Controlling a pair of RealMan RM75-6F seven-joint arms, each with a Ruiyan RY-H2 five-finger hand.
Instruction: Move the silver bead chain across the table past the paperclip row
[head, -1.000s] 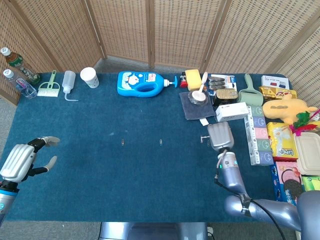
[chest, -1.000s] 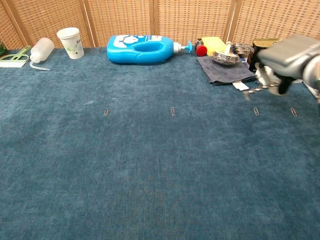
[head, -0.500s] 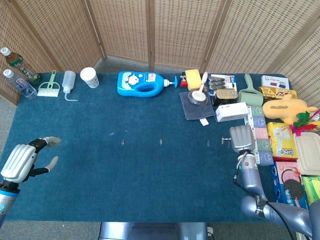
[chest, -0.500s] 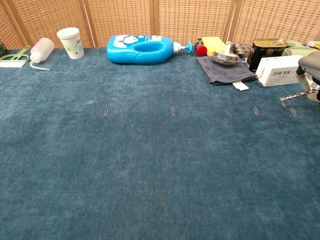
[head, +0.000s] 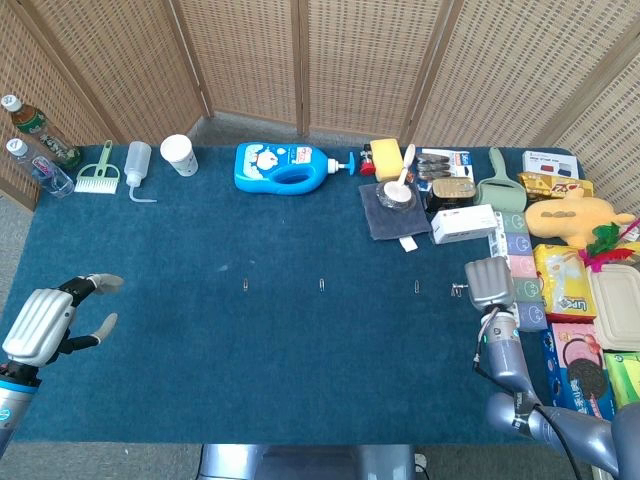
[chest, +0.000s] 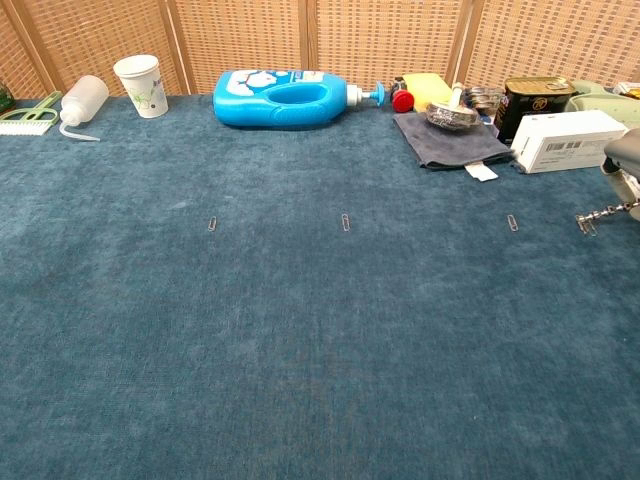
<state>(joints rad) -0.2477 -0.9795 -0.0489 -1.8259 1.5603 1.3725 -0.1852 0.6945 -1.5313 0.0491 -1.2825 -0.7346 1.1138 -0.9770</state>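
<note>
Chest view. Right hand (chest: 624, 165) showed only at the right frame edge, holding the chain (chest: 606, 213), whose free end reached left over the rightmost paperclip (chest: 587, 228). Three more paperclips lay in a row on the table (chest: 300, 350): (chest: 513, 223), (chest: 346, 221), (chest: 212, 224). At the far edge stood a blue bottle (chest: 285, 98), cup (chest: 139, 85), grey cloth (chest: 450, 138) and white box (chest: 566, 140).

The table (chest: 300, 340) is covered in fuzzy, matt blue cloth. The bead chain (chest: 606, 213) at the right edge is shiny silver metal, and so are the small paperclips (chest: 345, 222). The right hand (head: 489, 283) looks like smooth grey metal. The blue bottle (chest: 285, 98) at the top is glossy plastic. The screens (head: 320, 60) behind are rough woven cane in wood frames.
</note>
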